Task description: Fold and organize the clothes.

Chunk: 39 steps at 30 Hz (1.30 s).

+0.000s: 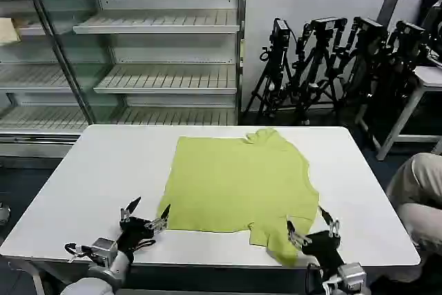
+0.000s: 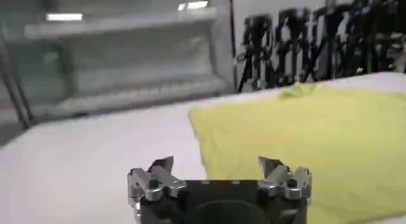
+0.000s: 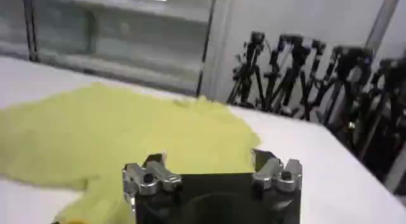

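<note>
Lime T-shirt (image 1: pixel 238 181) lying on your table (image 1: pixel 97 170) | left gripper (image 1: pixel 146 213) hovering near hem, jaws spread | right gripper (image 1: pixel 312 229) hovering near sleeve, jaws spread

Bare table (image 1: pixel 103 170) left of T-shirt (image 1: pixel 235 184); shelving (image 1: pixel 159 46), tripods (image 1: pixel 324 67) stand behind.

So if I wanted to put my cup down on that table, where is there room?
The table is bare left of the T-shirt and in a narrower strip on its right. The near edge is crowded: the left gripper and right gripper sit at the shirt's corners.
</note>
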Each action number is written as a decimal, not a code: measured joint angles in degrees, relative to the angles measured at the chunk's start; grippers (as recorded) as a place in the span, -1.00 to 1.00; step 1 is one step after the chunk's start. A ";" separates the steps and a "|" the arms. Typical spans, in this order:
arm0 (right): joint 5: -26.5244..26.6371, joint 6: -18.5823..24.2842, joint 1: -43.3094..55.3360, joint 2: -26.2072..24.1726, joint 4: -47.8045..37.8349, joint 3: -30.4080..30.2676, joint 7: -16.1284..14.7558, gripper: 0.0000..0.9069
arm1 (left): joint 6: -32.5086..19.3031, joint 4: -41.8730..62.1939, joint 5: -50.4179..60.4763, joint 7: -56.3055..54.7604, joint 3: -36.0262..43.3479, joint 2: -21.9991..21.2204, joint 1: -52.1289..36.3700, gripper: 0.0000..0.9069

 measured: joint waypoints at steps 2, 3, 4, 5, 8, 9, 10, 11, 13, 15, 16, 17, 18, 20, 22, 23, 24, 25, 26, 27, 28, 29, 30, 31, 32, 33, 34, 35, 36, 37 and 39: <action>0.43 -0.62 -0.89 0.07 0.38 -0.16 0.16 1.00 | 1.17 -0.06 -1.18 -0.18 -0.15 0.12 0.52 1.00; 0.59 -0.81 -1.22 0.08 0.53 -0.28 0.20 1.00 | 1.63 -0.07 -1.69 -0.29 -0.15 0.21 0.73 1.00; 0.70 -1.00 -1.48 0.08 0.59 -0.39 0.26 1.00 | 2.05 -0.08 -2.07 -0.44 -0.16 0.26 0.87 1.00; 0.81 -1.22 -1.71 0.08 0.59 -0.52 0.38 1.00 | 2.50 -0.08 -2.51 -0.62 -0.26 0.29 0.98 1.00; 1.13 -1.71 -2.08 -0.02 0.57 -0.94 0.80 1.00 | 3.59 -0.08 -3.89 -1.33 -0.75 0.30 1.04 1.00; 1.28 -1.90 -2.10 -0.13 0.51 -1.15 0.97 1.00 | 3.88 -0.07 -4.24 -1.51 -0.86 0.31 1.04 1.00; 1.45 -2.09 -2.12 -0.22 0.41 -1.31 1.11 1.00 | 4.14 -0.08 -4.55 -1.65 -0.92 0.31 1.07 1.00; 1.65 -2.33 -2.12 -0.34 0.28 -1.45 1.27 1.00 | 4.39 -0.13 -4.85 -1.76 -0.95 0.31 1.15 1.00; 1.99 -2.85 -2.05 -0.56 0.00 -1.83 1.61 1.00 | 4.81 -0.25 -5.27 -1.97 -1.01 0.22 1.34 1.00; 2.23 -3.41 -1.97 -0.60 -0.20 -2.11 1.93 1.00 | 5.22 -0.50 -5.52 -2.10 -1.01 0.15 1.58 1.00; 2.33 -3.64 -2.00 -0.64 -0.21 -2.20 2.00 1.00 | 5.40 -0.66 -5.70 -2.17 -1.02 0.08 1.70 1.00; 2.40 -3.84 -2.02 -0.65 -0.19 -2.32 2.07 1.00 | 5.54 -0.74 -5.77 -2.20 -1.02 0.03 1.72 1.00; 2.47 -4.03 -2.07 -0.65 -0.14 -2.44 2.09 1.00 | 5.68 -0.75 -5.84 -2.25 -1.05 -0.02 1.72 1.00; 2.55 -4.45 -2.10 -0.66 -0.10 -2.75 2.15 1.00 | 5.91 -0.74 -6.04 -2.33 -1.16 -0.08 1.69 1.00; 2.77 -4.86 -1.95 -0.72 -0.13 -2.89 2.19 0.87 | 6.12 -0.61 -6.06 -2.33 -1.24 -0.05 1.65 0.67; 2.97 -4.98 -1.91 -0.76 -0.20 -2.90 2.16 0.09 | 6.20 -0.54 -6.05 -2.29 -1.25 -0.04 1.66 -0.20; 3.13 -5.10 -1.91 -0.81 -0.24 -2.82 2.13 -1.00 | 6.29 -0.44 -5.99 -2.23 -1.25 0.00 1.67 -0.78; 3.25 -5.26 -1.92 -0.85 -0.24 -2.84 2.13 -1.00 | 6.37 -0.36 -5.92 -2.18 -1.25 0.01 1.70 -0.98; 3.36 -5.42 -1.94 -0.85 -0.23 -2.88 2.14 -1.00 | 6.44 -0.30 -5.94 -2.12 -1.25 0.00 1.71 -0.98; 3.53 -5.61 -1.94 -0.85 -0.19 -2.96 2.15 -1.00 | 6.49 -0.26 -5.94 -2.01 -1.26 0.03 1.71 -0.98; 3.70 -5.81 -1.92 -0.85 -0.16 -3.04 2.15 -1.00 | 6.54 -0.20 -6.00 -1.87 -1.25 0.14 1.74 -0.96; 3.84 -6.02 -1.85 -0.85 -0.16 -3.11 2.17 -1.00 | 6.58 -0.15 -6.06 -1.83 -1.25 0.16 1.78 -0.98; 4.01 -6.24 -1.77 -0.87 -0.18 -3.21 2.18 -1.00 | 6.61 -0.14 -6.13 -1.81 -1.26 0.18 1.81 -0.98; 4.21 -6.44 -1.74 -0.87 -0.23 -3.33 2.20 -1.00 | 6.65 -0.16 -6.22 -1.75 -1.26 0.22 1.83 -0.96; 4.41 -6.63 -1.74 -0.88 -0.30 -3.46 2.22 -1.00 | 6.68 -0.17 -6.27 -1.68 -1.26 0.22 1.87 -0.96; 4.57 -6.81 -1.73 -0.90 -0.36 -3.55 2.24 -1.00 | 6.70 -0.20 -6.31 -1.61 -1.25 0.24 1.87 -0.96; 4.71 -6.93 -1.72 -0.91 -0.40 -3.65 2.24 -1.00 | 6.73 -0.22 -6.39 -1.54 -1.23 0.24 1.87 -0.96; 4.82 -7.01 -1.67 -0.93 -0.43 -3.73 2.24 -1.00 | 6.75 -0.22 -6.41 -1.47 -1.20 0.23 1.88 -0.96; 4.91 -7.06 -1.62 -0.96 -0.46 -3.80 2.24 -1.00 | 6.78 -0.23 -6.42 -1.37 -1.14 0.22 1.91 -0.96; 5.03 -7.11 -1.55 -0.98 -0.47 -3.85 2.23 -1.00 | 6.79 -0.24 -6.43 -1.24 -1.04 0.15 1.94 -0.96; 5.18 -7.15 -1.36 -1.10 -0.48 -3.92 2.14 -1.00 | 6.79 -0.25 -6.45 -1.03 -0.94 0.00 1.99 -0.96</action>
